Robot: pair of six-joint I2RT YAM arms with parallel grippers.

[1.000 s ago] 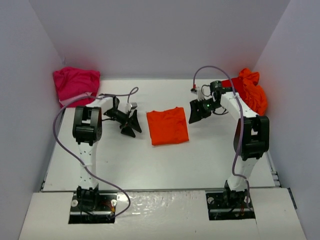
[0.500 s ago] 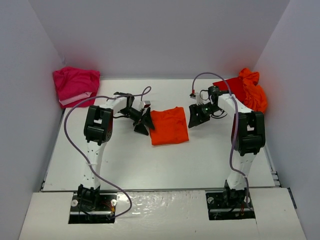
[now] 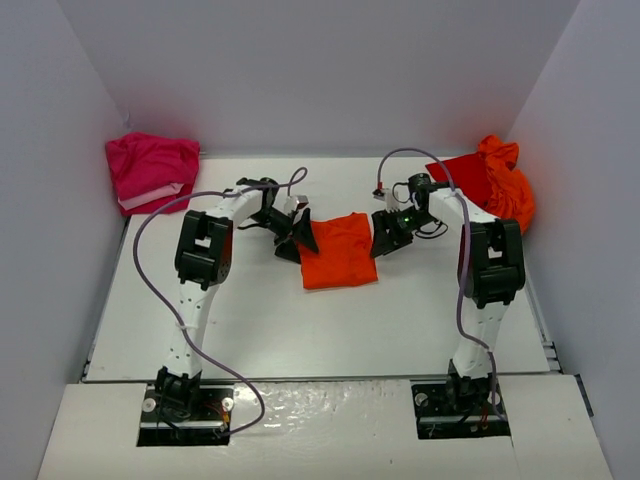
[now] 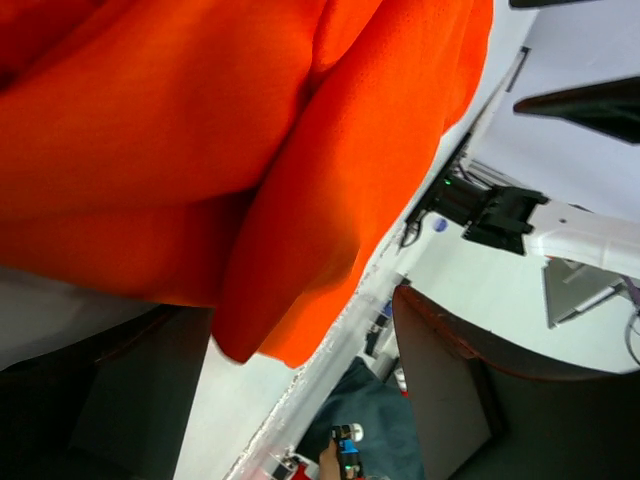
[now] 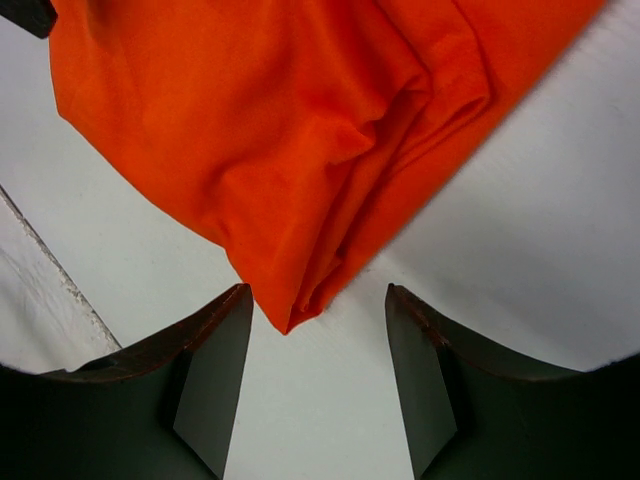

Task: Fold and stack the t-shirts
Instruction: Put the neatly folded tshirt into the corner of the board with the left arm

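We list one folded orange t-shirt (image 3: pixel 338 252) on the surface (image 3: pixel 300 325); left pincer (image 3: pixel 300 238) spread at its left edge, right pincer (image 3: pixel 385 234) spread at its right edge, neither pinching cloth

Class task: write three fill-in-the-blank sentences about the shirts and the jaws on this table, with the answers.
The folded t-shirt in the middle of the table is coloured ___. The pink shirt pile lies in the far ___ corner. The right arm's jaws, either side of that t-shirt's corner, stand ___.
Missing: orange; left; open.

table (image 3: pixel 330 330) front: free | back corners: pink shirts (image 3: pixel 150 172), orange shirts (image 3: pixel 500 185)
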